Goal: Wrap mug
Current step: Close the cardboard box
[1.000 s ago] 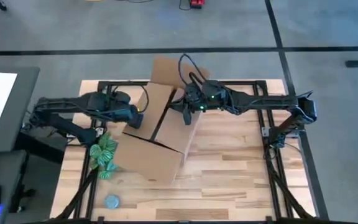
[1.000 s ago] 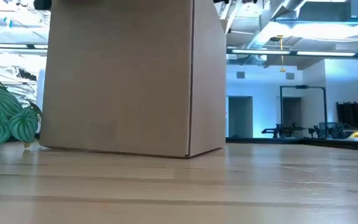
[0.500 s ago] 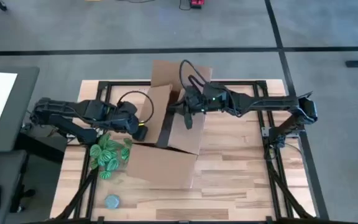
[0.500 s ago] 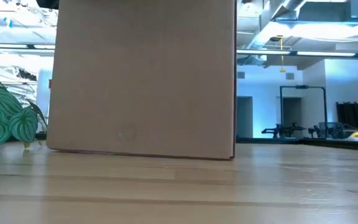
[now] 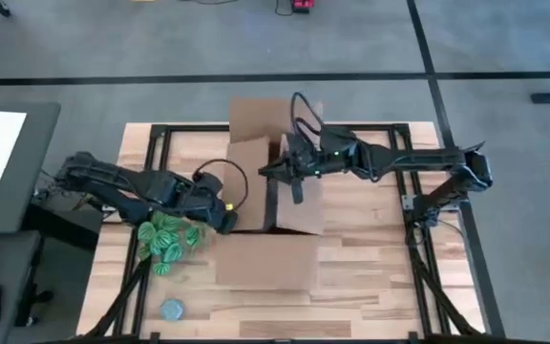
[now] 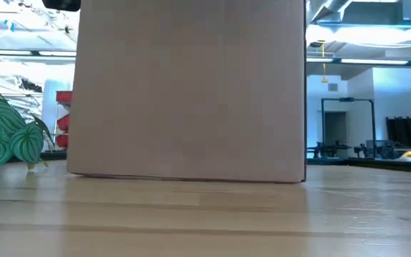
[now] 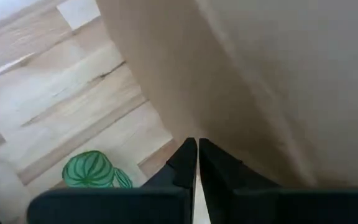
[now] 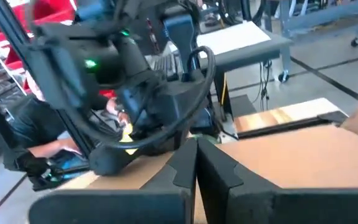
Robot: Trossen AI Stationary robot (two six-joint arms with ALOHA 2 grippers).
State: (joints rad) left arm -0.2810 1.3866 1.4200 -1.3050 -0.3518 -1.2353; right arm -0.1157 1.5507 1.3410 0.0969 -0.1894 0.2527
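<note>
Nowhere in the four views does the mug show; if it is on the table, the cardboard box (image 5: pixel 270 205) hides it, and its place cannot be told.

Centre of the high view: box partly closed, side flaps folded in with a gap between, end flaps spread, one flap lying flat toward the lower edge, another standing toward the upper edge. Inside of the box dark and not readable from above. Low view: one plain brown wall of the box (image 6: pixel 191 89) fills the middle and runs off the top of the frame, blocking everything behind it.

Right gripper (image 5: pixel 297 178) over the upper right part of the box, arm reaching in from the right of the frame. Right wrist view: its fingers (image 8: pixel 179 171) pressed together, closed, a cardboard edge just beyond them; whether they pinch it cannot be made out.

Left gripper (image 5: pixel 225 212) at the box's left wall, arm coming from the left. Left wrist view: fingers (image 7: pixel 188 162) closed with barely a slit between, close against the cardboard; contact not certain.

Green patterned leaves (image 5: pixel 167 241) lie just left of the box, beneath the left arm; also at the low view's left edge (image 6: pixel 6 135), partly cut off. Small grey-blue disc (image 5: pixel 172 309) near the lower left of the wooden table (image 5: pixel 380 268), well apart from the box.

Right wrist view, background: a person seated at the left, blurred, partly behind the left arm.
</note>
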